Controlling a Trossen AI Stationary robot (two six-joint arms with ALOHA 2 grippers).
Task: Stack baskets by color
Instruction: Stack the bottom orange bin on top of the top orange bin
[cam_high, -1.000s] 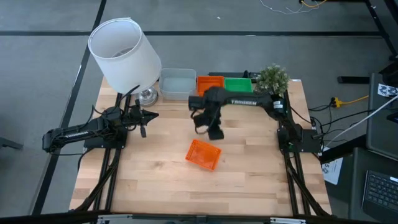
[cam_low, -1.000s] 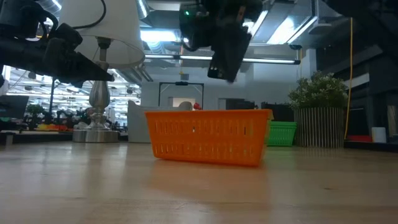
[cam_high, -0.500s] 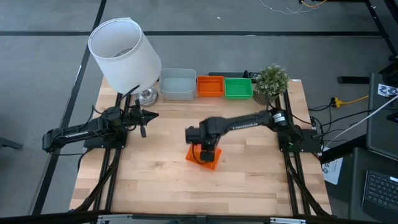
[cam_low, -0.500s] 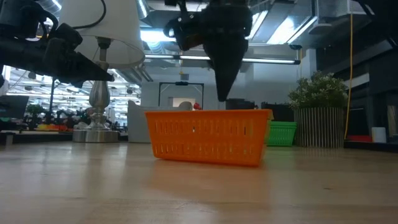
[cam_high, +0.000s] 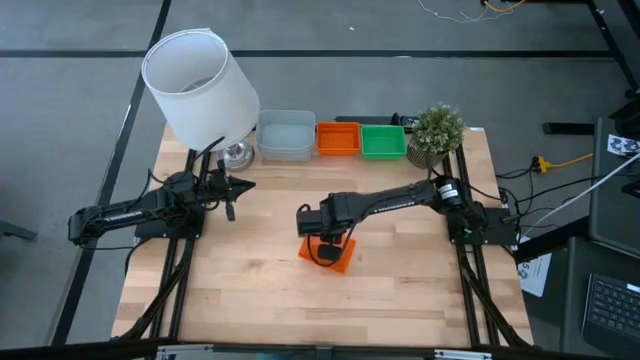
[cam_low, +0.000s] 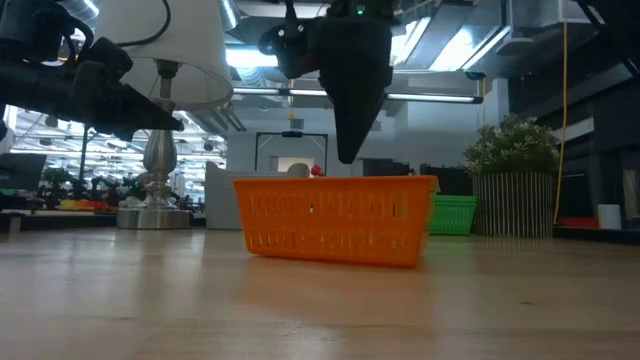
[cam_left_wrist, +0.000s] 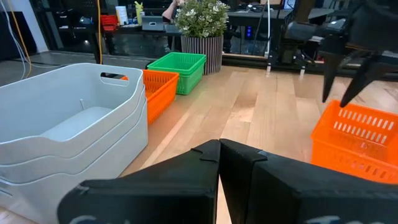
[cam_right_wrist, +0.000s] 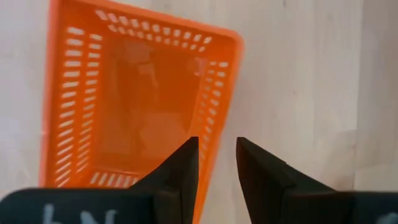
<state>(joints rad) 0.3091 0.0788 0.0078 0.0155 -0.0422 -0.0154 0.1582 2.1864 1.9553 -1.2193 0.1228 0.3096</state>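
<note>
**Right gripper hovers above the rim of a lone orange basket**

On the pale wood-grain table (cam_high: 400, 290), the right gripper (cam_right_wrist: 214, 163) points down, its dark fingers parted above one slotted wall of the loose orange basket (cam_high: 330, 250), not pinching it. The left gripper (cam_left_wrist: 219, 163) waits near the lamp, fingers pressed together. At the far edge sit smooth grey baskets (cam_high: 285, 135), an orange stack (cam_high: 337, 139) and a green stack (cam_high: 383, 142)
</note>
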